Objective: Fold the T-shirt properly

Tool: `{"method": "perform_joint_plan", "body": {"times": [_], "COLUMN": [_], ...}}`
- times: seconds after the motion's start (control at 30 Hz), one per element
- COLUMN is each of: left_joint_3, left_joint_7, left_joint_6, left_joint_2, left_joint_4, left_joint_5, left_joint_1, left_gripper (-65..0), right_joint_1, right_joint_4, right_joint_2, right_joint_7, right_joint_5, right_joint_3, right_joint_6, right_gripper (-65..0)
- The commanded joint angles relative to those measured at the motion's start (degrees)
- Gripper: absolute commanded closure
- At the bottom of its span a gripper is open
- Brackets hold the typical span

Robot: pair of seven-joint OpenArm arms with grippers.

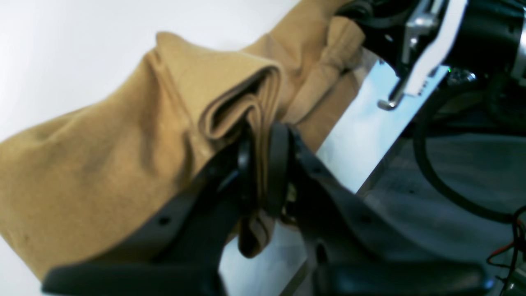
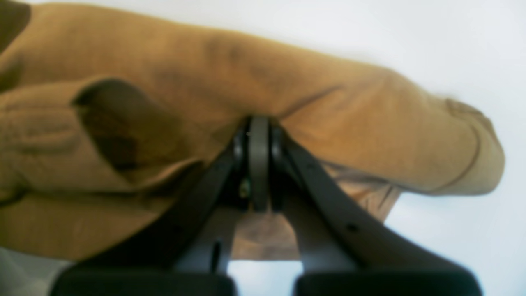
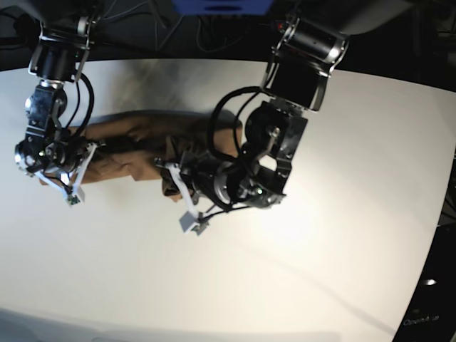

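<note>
White table (image 3: 342,214) bears the T-shirt (image 3: 135,142) lengthwise left-right (bunched); left gripper (image 1: 259,164) and right gripper (image 2: 259,160) clamp it.

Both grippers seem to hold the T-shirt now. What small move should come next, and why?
Probably open the left gripper to let its folded part go, while the right gripper stays still. The left gripper is shut on bunched layers of the T-shirt, and the right gripper pinches another part, so the cloth is rumpled, not yet a neat fold.
</note>
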Motion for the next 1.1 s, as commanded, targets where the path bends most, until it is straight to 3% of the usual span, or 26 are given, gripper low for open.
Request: {"method": "perform_joint_plan", "body": {"times": [0.0,0.2,0.27,0.33,0.53,0.77,1.07], "left_joint_3": [0.0,0.2,0.0,0.2,0.3,-0.1,-0.7], "left_joint_7": [-0.7,-0.6,-0.1,0.0,-0.6,-0.5,-0.6], "left_joint_6": [-0.3,-0.3,-0.7,-0.8,-0.9,-0.6,-0.5], "left_joint_2": [0.7,0.7,0.7,0.7,0.7,-0.2,-10.1], "left_joint_4": [0.7,0.7,0.7,0.7,2.1,9.0,10.2], "left_joint_5": [-1.1,-1.2,-1.4,-4.1,-12.9,-15.3,-18.3], "left_joint_1": [-1.4,-1.4,-1.4,-1.4,-1.8,-1.3,2.8], "left_gripper": [-2.4,-2.9,-7.0,-18.5,-64.1,-65.0,-65.0], "right_joint_1": [-0.2,-0.3,-0.3,-0.3,-0.4,-0.4,-0.4], "right_joint_4": [-0.5,-0.5,-0.5,-0.5,-0.5,-0.5,-0.5], "right_joint_2": [-0.4,-0.4,-0.4,-0.4,-0.4,-0.4,-0.2], "right_joint_7": [-1.6,-1.6,-1.6,-1.6,-1.6,-1.5,-1.5], "right_joint_5": [0.8,0.8,0.8,0.8,0.8,0.8,0.8], "right_joint_3": [-0.5,-0.5,-0.5,-0.5,-1.7,-1.7,-1.6], "right_joint_6": [1.0,1.0,1.0,1.0,1.0,1.0,1.0], "right_gripper": [-0.7,-0.7,-0.7,-0.7,-0.7,-0.7,-0.7]}}
